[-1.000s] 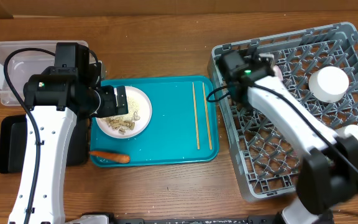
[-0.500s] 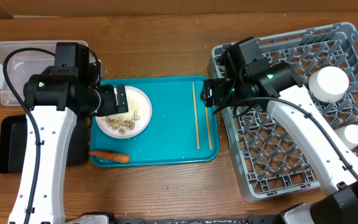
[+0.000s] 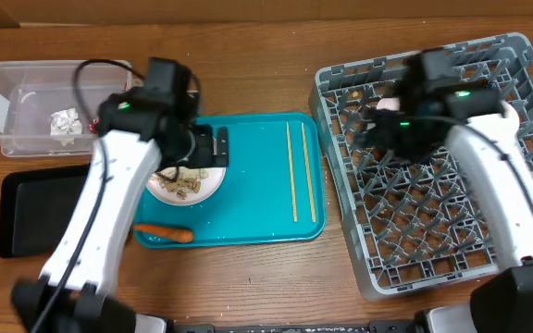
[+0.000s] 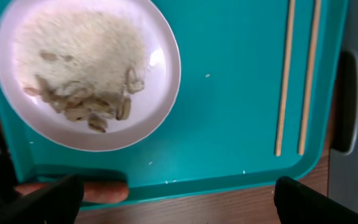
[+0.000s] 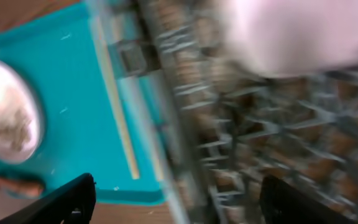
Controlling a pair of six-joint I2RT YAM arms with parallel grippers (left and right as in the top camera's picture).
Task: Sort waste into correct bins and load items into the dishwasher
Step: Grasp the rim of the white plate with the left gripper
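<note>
Carrot [image 3: 163, 232]: along the near-left edge of the teal tray [image 3: 257, 217]. Firm, smooth, likely to roll, so grip across its middle.
Plate [image 4: 157, 93]: just beyond the carrot, carrying loose rice [image 4: 79, 50] and beige scraps [image 4: 86, 106]. Rigid, glazed, probably slippery and breakable. Pinch at the bare rim and keep it level.
Chopsticks [image 3: 301, 171]: right side of the tray, parallel. Light, thin, awkward to lift flat.
Left gripper [image 4: 179, 190]: above the plate, jaws wide, empty.
Right gripper [image 5: 179, 199]: over the dish rack [image 3: 452, 231], jaws wide, empty.

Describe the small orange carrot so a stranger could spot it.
Find the large teal serving tray mid-table. At its lower-left edge in the overhead view, just below the white round plate, lies the small orange carrot, the only orange thing.
</note>
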